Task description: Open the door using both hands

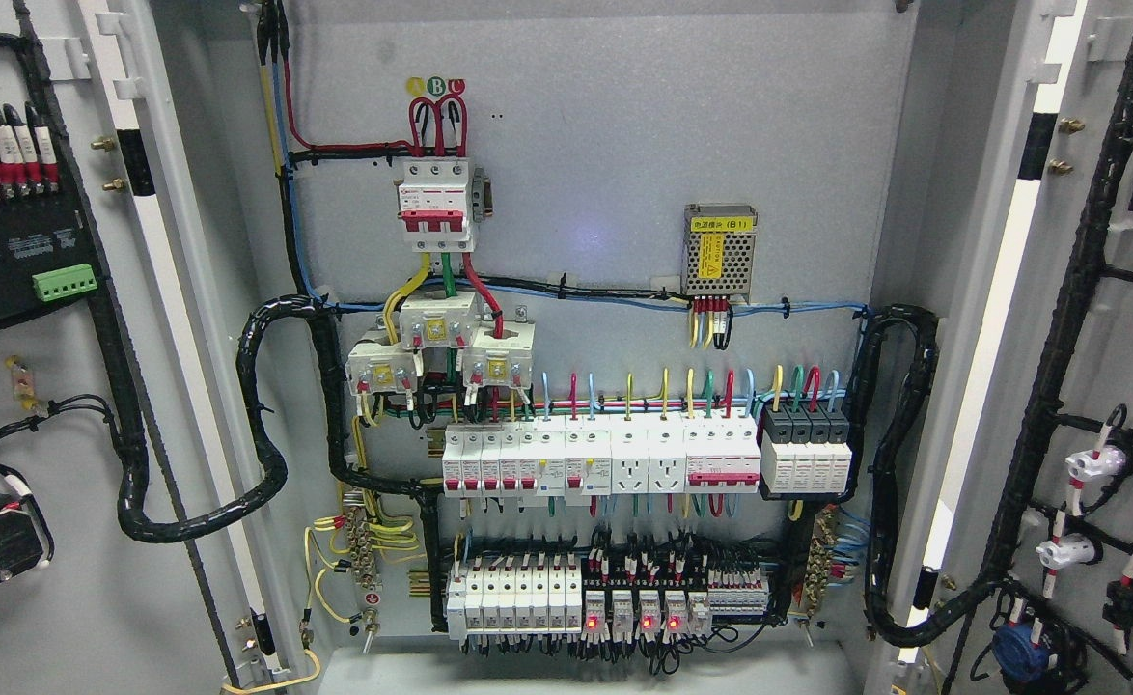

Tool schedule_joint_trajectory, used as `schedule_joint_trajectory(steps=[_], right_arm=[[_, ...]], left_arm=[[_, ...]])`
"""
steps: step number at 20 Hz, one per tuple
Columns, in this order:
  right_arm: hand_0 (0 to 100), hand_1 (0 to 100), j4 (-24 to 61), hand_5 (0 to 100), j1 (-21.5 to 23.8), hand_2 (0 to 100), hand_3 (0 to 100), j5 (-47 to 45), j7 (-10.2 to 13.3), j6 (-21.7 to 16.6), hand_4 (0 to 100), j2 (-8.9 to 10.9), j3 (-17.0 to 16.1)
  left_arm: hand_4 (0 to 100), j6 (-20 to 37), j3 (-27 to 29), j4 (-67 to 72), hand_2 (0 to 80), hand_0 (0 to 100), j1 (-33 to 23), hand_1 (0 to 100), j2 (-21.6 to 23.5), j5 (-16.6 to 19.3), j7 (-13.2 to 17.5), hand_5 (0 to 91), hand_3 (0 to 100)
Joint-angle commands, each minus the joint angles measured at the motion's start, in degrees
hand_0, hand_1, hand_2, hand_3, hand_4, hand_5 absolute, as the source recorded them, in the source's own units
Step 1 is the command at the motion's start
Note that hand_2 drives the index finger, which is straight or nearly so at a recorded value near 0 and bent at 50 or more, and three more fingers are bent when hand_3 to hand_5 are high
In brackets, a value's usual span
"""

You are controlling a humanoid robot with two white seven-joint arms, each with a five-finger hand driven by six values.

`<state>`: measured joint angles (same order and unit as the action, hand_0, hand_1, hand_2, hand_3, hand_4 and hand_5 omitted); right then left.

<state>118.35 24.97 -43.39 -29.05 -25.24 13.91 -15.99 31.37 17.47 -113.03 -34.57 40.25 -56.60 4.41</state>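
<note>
The electrical cabinet stands wide open in the head view. The left door (55,386) is swung out to the left, its inner face showing a black module, green terminals and cable looms. The right door (1107,386) is swung out to the right, its inner face carrying black looms and white and black switch backs. The grey back panel (586,174) shows between them. Neither of my hands nor arms is in view.
Inside are a red-and-white main breaker (436,205), three current transformers (436,347), a perforated power supply (718,249), a row of white breakers and sockets (605,458), and lower relays with red lit indicators (624,603). Thick black looms (267,454) run to both doors.
</note>
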Motion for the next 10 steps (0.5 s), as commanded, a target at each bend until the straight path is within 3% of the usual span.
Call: schedule_joint_trajectory(steps=[1, 5, 10], right_arm=[[19, 0, -3.7, 0, 1.7, 0, 0, 6.9, 0.1, 0.1, 0, 2.09, 11.2], [19, 0, -11.2, 0, 1.6, 0, 0, 10.9, 0.1, 0.1, 0, 2.00, 13.6], [19, 0, -20.8, 0, 1.6, 0, 0, 12.8, 0.1, -0.1, 0, 1.56, 16.7]], left_arm=[[0, 1.3, -8.7, -1.4, 0.0, 0, -3.9, 0, -3.3, 4.0, 0.0, 0.0, 0], [0, 1.3, -16.3, 5.9, 0.0, 0, -4.3, 0, -8.8, 9.1, 0.0, 0.0, 0], [0, 0.9, -19.9, 16.5, 0.0, 0, -4.2, 0, -15.3, 11.3, 0.0, 0.0, 0]])
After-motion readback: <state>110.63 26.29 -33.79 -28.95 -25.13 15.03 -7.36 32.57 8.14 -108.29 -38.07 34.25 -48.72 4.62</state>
